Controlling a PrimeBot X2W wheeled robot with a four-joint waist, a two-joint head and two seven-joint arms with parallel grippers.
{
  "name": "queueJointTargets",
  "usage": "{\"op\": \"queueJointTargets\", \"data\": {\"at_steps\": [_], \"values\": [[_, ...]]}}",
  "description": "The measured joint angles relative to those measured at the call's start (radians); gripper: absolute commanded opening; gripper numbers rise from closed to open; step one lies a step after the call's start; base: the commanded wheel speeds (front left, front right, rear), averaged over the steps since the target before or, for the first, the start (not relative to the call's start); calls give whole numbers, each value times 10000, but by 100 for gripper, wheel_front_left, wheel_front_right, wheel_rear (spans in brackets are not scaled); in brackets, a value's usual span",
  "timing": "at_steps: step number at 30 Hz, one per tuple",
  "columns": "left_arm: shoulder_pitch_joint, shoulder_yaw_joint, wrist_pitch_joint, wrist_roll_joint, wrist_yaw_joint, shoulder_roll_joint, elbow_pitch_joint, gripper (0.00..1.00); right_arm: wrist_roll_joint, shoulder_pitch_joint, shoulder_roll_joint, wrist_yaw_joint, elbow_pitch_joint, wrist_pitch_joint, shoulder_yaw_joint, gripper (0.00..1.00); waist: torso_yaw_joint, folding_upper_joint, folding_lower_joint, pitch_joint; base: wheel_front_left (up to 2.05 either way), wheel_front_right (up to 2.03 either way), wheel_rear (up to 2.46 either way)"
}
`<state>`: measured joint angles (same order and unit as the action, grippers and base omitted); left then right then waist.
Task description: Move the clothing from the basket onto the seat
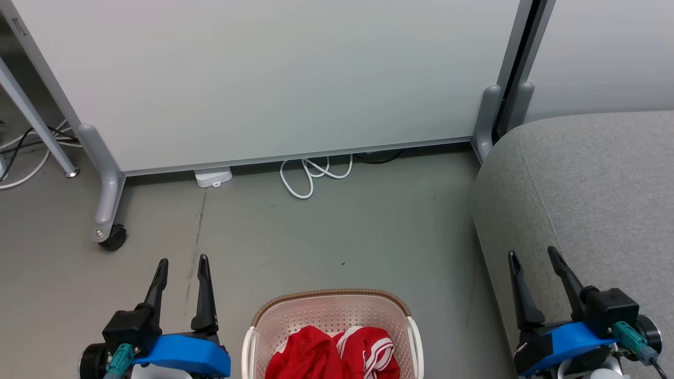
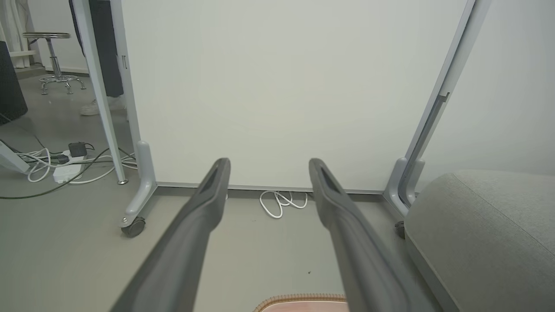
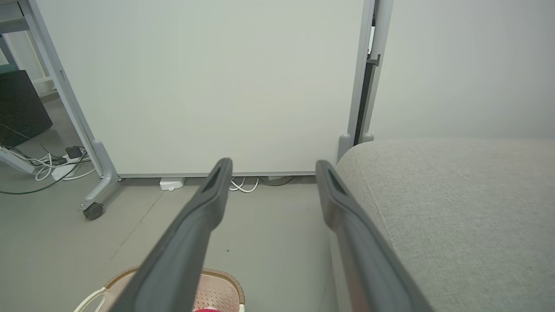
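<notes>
The red clothing with white stripes lies bunched inside the cream perforated basket, which stands on the floor at the bottom middle of the head view; its brown rim and rim peek into both wrist views. The grey seat fills the right side, also seen as the seat and the seat. My left gripper stands open left of the basket, empty. My right gripper is open over the sofa's left edge, empty.
A white wheeled partition stands behind, with a castor foot at the left. A coiled white cable and a white power block lie at its base. Cables and a power strip sit far left, by a stool.
</notes>
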<state>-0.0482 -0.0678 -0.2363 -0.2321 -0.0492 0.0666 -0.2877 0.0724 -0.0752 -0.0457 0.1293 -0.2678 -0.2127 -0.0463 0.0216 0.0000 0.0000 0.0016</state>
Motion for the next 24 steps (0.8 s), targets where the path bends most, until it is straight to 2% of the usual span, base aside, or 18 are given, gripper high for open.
{"op": "queueJointTargets", "data": {"at_steps": [15,24], "values": [[1,-12,-253,861,-15,-56,-84,100,-1085,-30,-13,10,-12,-311,36,100,5,0,0,15,0,0,0],[1,38,-253,769,-40,-98,-79,100,-976,-46,-13,12,-79,-362,10,100,5,0,0,3,0,0,0]]}}
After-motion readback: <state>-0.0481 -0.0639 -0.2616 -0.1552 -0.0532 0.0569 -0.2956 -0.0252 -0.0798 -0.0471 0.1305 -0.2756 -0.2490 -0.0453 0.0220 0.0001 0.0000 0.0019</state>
